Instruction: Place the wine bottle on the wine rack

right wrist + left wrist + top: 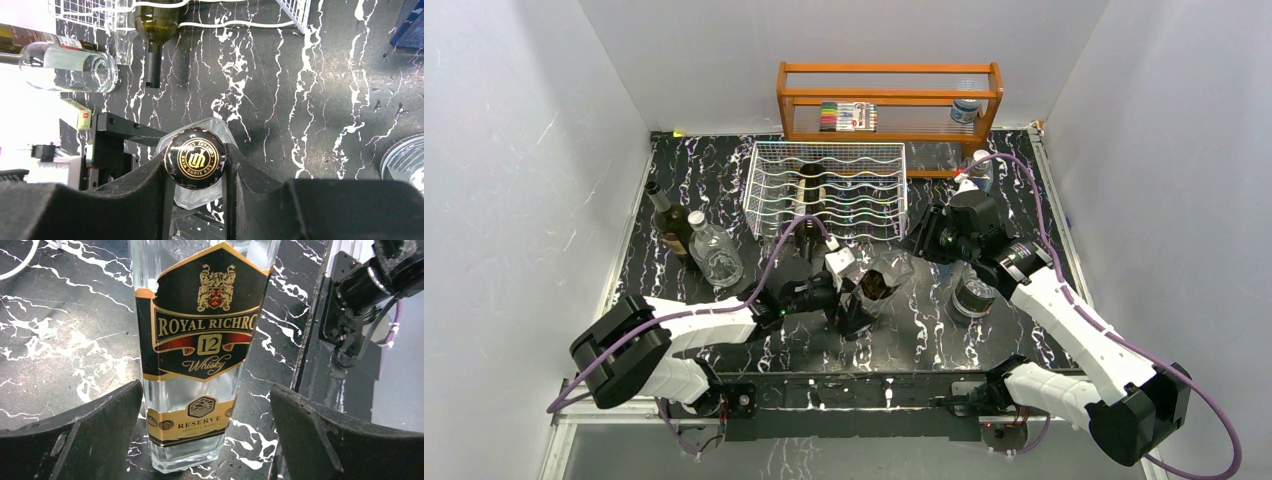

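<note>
Bottle (pixel 200 340): clear glass, black-gold whisky label, held tilted by the right gripper
Left gripper (pixel 205 390): wide open
Table (pixel 60 340): black, white-veined

Cropped top — whisky bottle (pixel 200 355)

You've got the clear square glass bottle (pixel 881 284), black-and-gold whisky label, black cap, held tilted above the table centre by your right gripper. Beyond it, far centre, sits the boxy white wire-grid rack (pixel 864 190) with wavy rows, apart from it.
</note>
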Motion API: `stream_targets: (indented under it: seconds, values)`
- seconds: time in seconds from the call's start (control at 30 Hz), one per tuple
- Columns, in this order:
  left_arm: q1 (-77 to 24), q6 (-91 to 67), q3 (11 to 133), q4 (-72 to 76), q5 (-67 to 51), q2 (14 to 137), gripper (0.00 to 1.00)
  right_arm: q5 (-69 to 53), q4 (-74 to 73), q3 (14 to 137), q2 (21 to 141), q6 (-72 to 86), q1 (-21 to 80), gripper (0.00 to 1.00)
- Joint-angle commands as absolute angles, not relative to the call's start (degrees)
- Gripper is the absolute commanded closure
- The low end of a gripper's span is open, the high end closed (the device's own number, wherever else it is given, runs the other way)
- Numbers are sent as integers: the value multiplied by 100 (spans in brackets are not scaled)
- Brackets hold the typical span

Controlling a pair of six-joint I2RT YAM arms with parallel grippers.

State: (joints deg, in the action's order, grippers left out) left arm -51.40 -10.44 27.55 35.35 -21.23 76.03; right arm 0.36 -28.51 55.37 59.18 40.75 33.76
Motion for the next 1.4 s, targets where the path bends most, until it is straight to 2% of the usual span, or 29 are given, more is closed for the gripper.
stream_targets:
  seconds: [0.0, 0.13, 0.23, 0.3, 0.4, 0.6, 0.63, 0.8, 0.9, 0.93, 1.03, 1.1, 1.17, 1.2, 1.23, 1.3, 1.37]
  values:
    - [-5256, -606, 2878, 3841, -2018, 7890, 2, -246, -2318, 5557, 5796, 4283, 3383, 100]
    - [-5268, -551, 2898, 4038, -1555, 8171, 2, -269, -2312, 5514, 5772, 4336, 3378, 100]
    - [-5278, -580, 2953, 4173, -1622, 8301, 3, -273, -2312, 5446, 5719, 4367, 3383, 100]
    - [-5289, -559, 2991, 4187, -1704, 8374, 15, -272, -2320, 5430, 5697, 4381, 3383, 100]
    - [-5293, -582, 3018, 4199, -1684, 8402, 27, -264, -2332, 5429, 5687, 4384, 3381, 100]
    - [-5315, -541, 3010, 4292, -1581, 8379, 41, -291, -2327, 5367, 5652, 4436, 3381, 100]
    - [-5319, -537, 3021, 4297, -1559, 8385, 40, -297, -2326, 5362, 5659, 4435, 3379, 100]
    - [-5317, -512, 3066, 4297, -1674, 8467, 18, -317, -2358, 5372, 5647, 4439, 3381, 100]
    - [-5322, -483, 3072, 4301, -1625, 8488, 16, -321, -2370, 5362, 5638, 4437, 3378, 100]
    - [-5322, -480, 3071, 4299, -1611, 8497, 19, -317, -2370, 5361, 5642, 4434, 3383, 100]
    - [-5318, -450, 3098, 4299, -1596, 8498, 40, -316, -2378, 5361, 5648, 4438, 3380, 100]
    - [-5322, -415, 3090, 4293, -1526, 8444, 62, -294, -2410, 5364, 5641, 4438, 3379, 100]
    - [-5318, -316, 3088, 4243, -1414, 8349, 97, -273, -2454, 5380, 5613, 4396, 3378, 100]
    - [-5320, -242, 3093, 4196, -1326, 8278, 100, -279, -2467, 5391, 5593, 4340, 3382, 100]
    - [-5322, -151, 3093, 4151, -1240, 8200, 100, -304, -2487, 5423, 5559, 4261, 3384, 91]
    - [-5318, 96, 3105, 4028, -1072, 7969, 100, -327, -2504, 5456, 5414, 4092, 3379, 66]
    - [-5321, 422, 3136, 3883, -962, 7719, 100, -242, -2540, 5485, 5185, 3887, 3384, 46]
